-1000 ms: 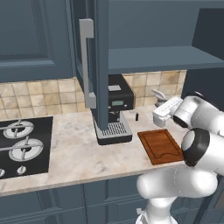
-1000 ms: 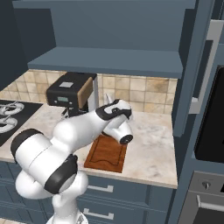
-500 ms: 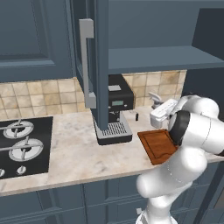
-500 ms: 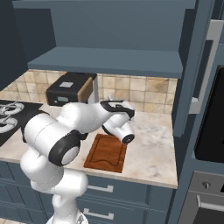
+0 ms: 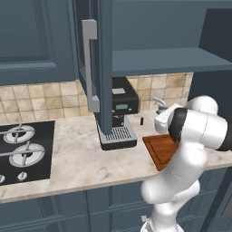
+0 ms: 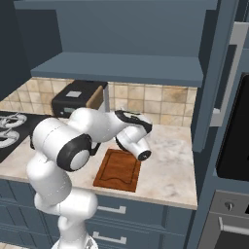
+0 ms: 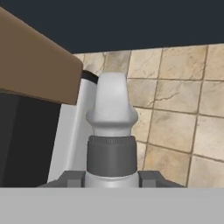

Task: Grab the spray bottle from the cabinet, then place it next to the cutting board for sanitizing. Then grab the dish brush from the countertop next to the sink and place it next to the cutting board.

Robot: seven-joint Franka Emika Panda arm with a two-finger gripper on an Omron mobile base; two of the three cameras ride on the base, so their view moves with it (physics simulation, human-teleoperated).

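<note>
The spray bottle point(image 7: 112, 131) is clamped in the claw point(image 7: 112, 178) behind the cutting board point(image 6: 118, 169); its placing and the brush remain undone.

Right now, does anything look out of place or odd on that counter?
Nothing spilled or damaged. The cabinet door hangs open over the coffee machine. The spray bottle sits upright between the gripper fingertips, and the cutting board lies flat and bare.

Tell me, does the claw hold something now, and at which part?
Yes: the claw holds the spray bottle, its fingers on either side of the body just below the dark collar.
</note>
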